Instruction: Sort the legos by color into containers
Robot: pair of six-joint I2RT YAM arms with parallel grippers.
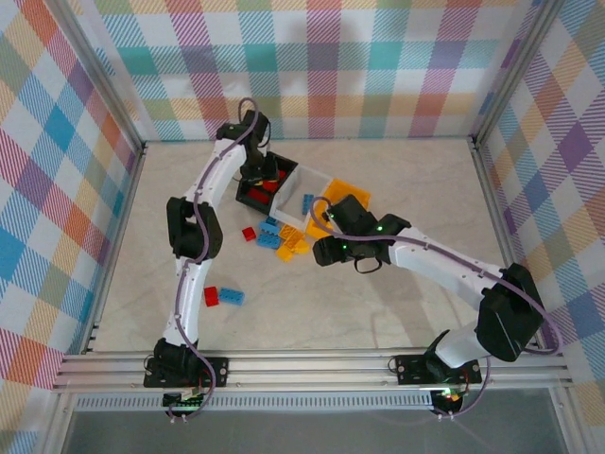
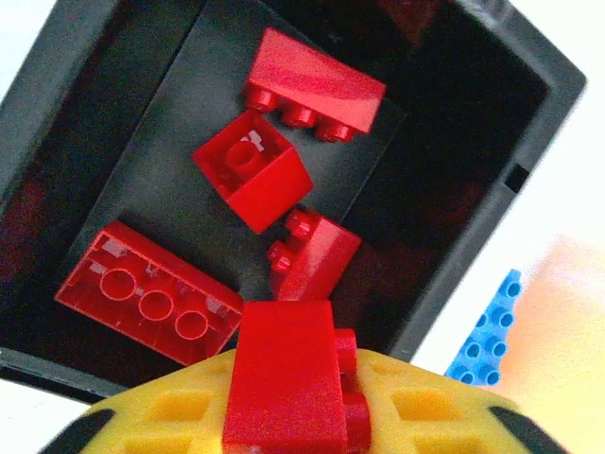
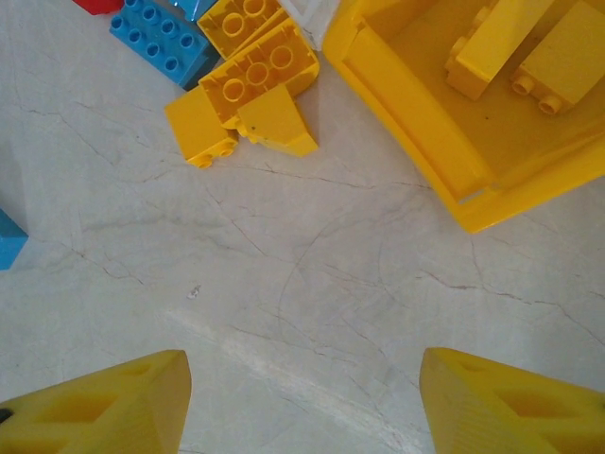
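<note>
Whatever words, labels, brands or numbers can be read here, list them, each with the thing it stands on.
No text can be read.
Red lego in the left gripper: plain faces, no lettering.
Studs of the red legos in the black bin: any mark is too blurred to read.
Yellow bin and yellow legos: no label.
Plaid walls: pattern, no writing.

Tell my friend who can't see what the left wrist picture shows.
The left claw grips a red lego above the black bin, where four more red legos lie jumbled. A blue lego sits outside the bin, on the right.
</note>
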